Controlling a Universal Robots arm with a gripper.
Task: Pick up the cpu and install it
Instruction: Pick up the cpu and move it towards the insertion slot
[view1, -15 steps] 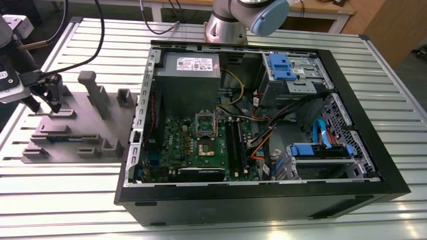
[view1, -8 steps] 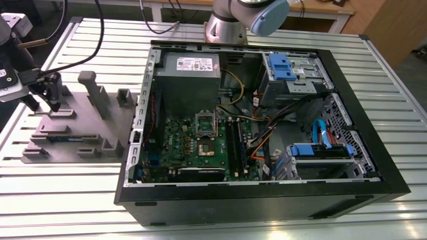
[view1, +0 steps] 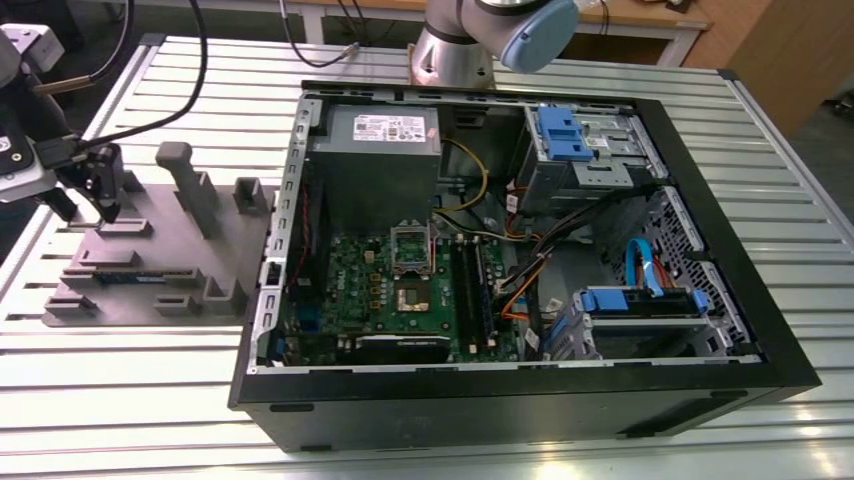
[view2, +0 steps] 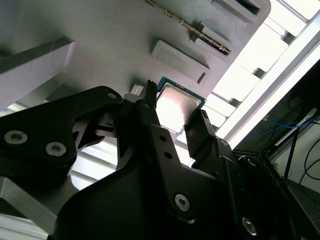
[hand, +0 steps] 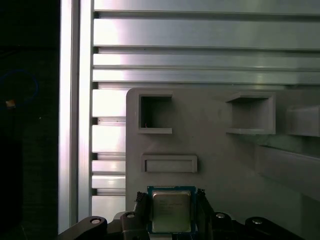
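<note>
The cpu (hand: 171, 212) is a small square chip with a shiny metal top and a thin green rim. It is held above the grey fixture plate (view1: 160, 250), which sits at the exterior view's left. Both wrist views show my gripper (hand: 171, 196) straddling the chip, one black finger (view2: 150, 100) against each opposite edge. The cpu (view2: 175, 107) fills the gap between them, so the gripper (view2: 175, 97) is shut on it. In the exterior view the gripper (view1: 83, 205) hangs low over the plate's far left part.
An open computer case (view1: 534, 250) lies to the exterior view's right of the plate, with a green motherboard and its socket (view1: 414, 292) below a raised metal frame (view1: 411, 243). Upright grey posts (view1: 180, 170) stand on the plate. The arm's base (view1: 454, 50) is behind the case.
</note>
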